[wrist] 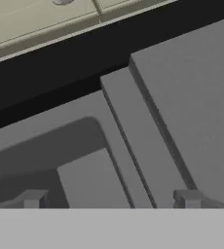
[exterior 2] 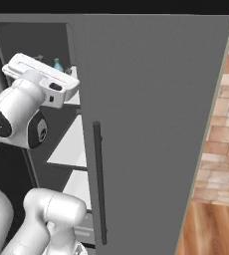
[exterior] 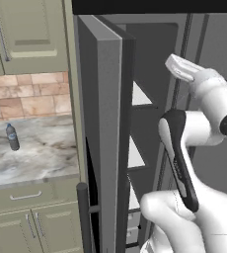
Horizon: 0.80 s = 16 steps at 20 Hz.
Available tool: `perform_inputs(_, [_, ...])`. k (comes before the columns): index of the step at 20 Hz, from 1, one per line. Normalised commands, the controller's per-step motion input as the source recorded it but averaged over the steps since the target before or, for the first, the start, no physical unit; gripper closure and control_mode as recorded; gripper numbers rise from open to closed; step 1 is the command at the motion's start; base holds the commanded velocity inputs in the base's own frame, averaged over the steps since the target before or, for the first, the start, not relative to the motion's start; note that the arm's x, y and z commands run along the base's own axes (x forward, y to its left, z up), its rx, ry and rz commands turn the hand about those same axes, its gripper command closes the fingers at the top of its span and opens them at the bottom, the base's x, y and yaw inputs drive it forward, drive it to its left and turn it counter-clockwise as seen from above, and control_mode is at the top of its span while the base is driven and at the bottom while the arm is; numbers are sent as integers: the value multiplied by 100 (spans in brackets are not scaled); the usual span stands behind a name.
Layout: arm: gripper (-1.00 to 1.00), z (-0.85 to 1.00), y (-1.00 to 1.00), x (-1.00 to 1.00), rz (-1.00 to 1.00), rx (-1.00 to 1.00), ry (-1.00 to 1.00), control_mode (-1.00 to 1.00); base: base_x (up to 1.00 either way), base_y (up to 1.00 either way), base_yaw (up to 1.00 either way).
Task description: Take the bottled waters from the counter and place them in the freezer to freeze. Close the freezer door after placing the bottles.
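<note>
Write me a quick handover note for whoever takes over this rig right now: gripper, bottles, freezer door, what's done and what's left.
Gripper: open, empty, raised in front of the open freezer.
Bottles: the grey one stands on the counter; the blue one is on an upper freezer shelf.
Freezer door: open.
Done: one bottle is in.
Left: fetch the grey bottle, place it in the freezer, close the door.

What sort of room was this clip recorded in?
A home-style kitchen, rendered in simulation: a marbled counter over pale green cabinets, a tiled backsplash behind it, and a tall grey refrigerator with its freezer door standing open on white shelves.
</note>
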Motion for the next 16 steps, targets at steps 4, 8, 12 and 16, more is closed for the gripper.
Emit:
perform_inputs(4, [-100, 10, -49, -65, -23, 2, 38, -100, 0, 0, 0])
perform_inputs(8, [-100, 0, -19, -27, -21, -2, 60, -100, 0, 0, 0])
perform_inputs(12, [-100, -33, -1, 0, -2, -2, 21, -100, 0, 0, 0])
perform_inputs(16, [-100, -82, -1, -11, 1, 0, 6, -100, 0, 0, 0])
